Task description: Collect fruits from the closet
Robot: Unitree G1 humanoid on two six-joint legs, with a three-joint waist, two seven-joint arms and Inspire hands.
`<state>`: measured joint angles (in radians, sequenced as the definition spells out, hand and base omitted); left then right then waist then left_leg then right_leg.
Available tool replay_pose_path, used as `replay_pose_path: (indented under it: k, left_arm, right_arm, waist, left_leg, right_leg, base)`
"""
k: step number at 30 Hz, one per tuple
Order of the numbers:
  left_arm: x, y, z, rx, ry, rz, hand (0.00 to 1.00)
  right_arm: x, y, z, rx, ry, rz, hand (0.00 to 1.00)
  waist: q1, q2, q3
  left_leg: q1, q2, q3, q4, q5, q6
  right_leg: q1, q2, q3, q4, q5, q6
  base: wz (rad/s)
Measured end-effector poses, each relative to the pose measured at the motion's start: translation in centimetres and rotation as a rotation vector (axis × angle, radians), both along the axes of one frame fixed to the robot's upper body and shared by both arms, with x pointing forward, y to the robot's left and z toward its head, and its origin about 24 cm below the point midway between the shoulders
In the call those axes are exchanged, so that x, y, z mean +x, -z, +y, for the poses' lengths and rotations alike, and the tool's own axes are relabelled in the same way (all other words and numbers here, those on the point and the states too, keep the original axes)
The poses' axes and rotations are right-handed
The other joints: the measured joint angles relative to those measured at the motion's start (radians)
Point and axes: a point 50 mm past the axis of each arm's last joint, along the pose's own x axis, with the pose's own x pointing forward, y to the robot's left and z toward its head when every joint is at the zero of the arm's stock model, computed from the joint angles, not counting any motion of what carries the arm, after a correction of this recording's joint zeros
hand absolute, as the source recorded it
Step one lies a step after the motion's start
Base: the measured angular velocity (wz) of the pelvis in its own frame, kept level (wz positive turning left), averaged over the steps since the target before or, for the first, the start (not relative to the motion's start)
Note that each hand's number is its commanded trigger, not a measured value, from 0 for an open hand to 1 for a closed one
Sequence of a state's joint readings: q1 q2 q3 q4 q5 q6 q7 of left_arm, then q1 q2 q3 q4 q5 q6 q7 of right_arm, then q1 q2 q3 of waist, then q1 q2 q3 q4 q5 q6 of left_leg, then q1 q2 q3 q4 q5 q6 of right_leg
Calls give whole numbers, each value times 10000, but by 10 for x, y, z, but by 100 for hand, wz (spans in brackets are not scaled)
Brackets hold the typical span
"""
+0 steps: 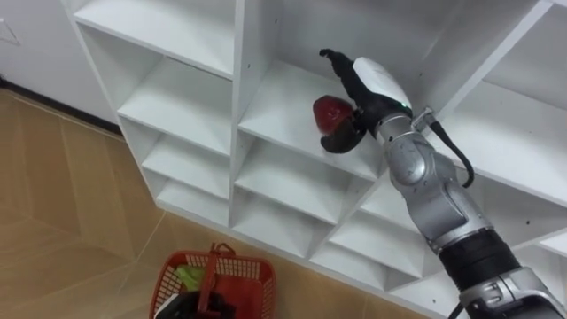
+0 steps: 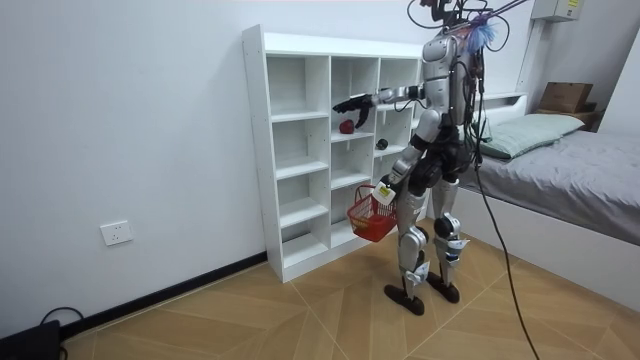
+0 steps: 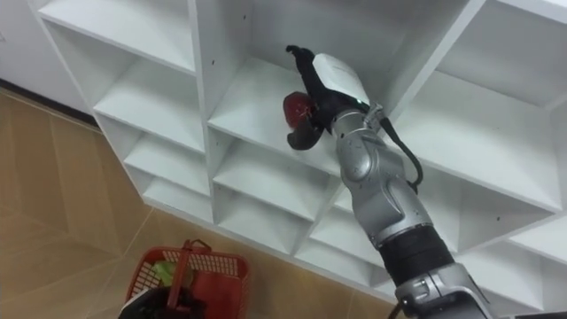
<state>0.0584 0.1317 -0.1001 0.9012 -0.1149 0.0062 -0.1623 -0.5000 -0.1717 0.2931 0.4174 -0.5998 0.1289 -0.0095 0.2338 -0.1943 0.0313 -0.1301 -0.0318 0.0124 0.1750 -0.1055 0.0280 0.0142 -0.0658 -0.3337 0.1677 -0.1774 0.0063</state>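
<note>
— Since the right hand point(image 1: 361, 99) sits in front of it, how much of the red fruit point(image 1: 330, 112) can you see?

— Its rounded, glossy left side. The rest is hidden against the palm, and I cannot tell whether it rests on the shelf board point(image 1: 283, 111) or is lifted off it.

— And the hand's pose?

— Spread apart, not clamped. The dark fingers point(image 1: 335, 58) reach out straight past the fruit at twelve o'clock, and the thumb point(image 1: 341, 142) hooks under it at six o'clock. The fruit lies in the gap between them. The silver forearm stretches up from five o'clock, wrist bent inward.

— Where is that in the white closet point(image 1: 235, 106)?

— In a middle compartment of the second row from the top. The boards are smooth, flat and square-edged.

— The other hand?

— In the room view the left hand point(image 2: 386, 192) hangs low at the hip, closed on the handle of the red basket point(image 1: 252, 266), a lattice plastic one. From the head it lies at seven o'clock, cut off by the bottom edge. Something green point(image 1: 188, 276) lies inside, too small to name.
</note>
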Motion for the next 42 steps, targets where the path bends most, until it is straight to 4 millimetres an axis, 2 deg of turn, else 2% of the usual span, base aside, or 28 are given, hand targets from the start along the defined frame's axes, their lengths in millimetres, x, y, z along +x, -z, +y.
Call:
replay_pose_path:
  k: [13, 17, 26, 29, 42]
  left_arm:
    - [4, -1, -3, -117, 75, -84, 100]
    - [5, -1, -2, -114, 200, -89, 100]
    - [9, -3, 0, -88, 262, -58, 100]
    - [10, -3, 1, -61, 271, -81, 100]
    - [12, -4, 0, -86, 295, -115, 100]
  right_arm:
    - [0, 2, -3, -87, 160, 25, 0]
    - [0, 13, -7, -205, 313, 518, 0]
    - [7, 11, -16, -540, 460, 656, 0]
    - [8, 10, -14, -565, 410, 635, 0]
    - [14, 7, -11, -909, 399, 746, 0]
  waist:
    - [183, -26, 7]
    - [189, -51, 20]
    - [187, -190, 78]
    - [204, -249, 73]
    - [201, -250, 72]
  left_leg:
    - [-371, 4, 2, -22, 10, -9]
    - [-389, 1, -11, -25, 10, -9]
    - [-441, 9, -28, 42, 12, -13]
    - [-504, 6, -38, 87, 13, -12]
    - [-568, 3, -115, 189, 21, -26]
  right_leg:
    - [-387, 1, 0, 7, 0, 0]
    - [-396, -2, -6, 8, 0, 0]
    - [-407, 12, 2, 10, 0, 0]
    - [-454, 9, 2, 11, 0, 0]
    - [-448, 30, -6, 13, 1, -1]
  base:
    - [0]
    - [0]
    - [0]
    - [1]
    - [1]
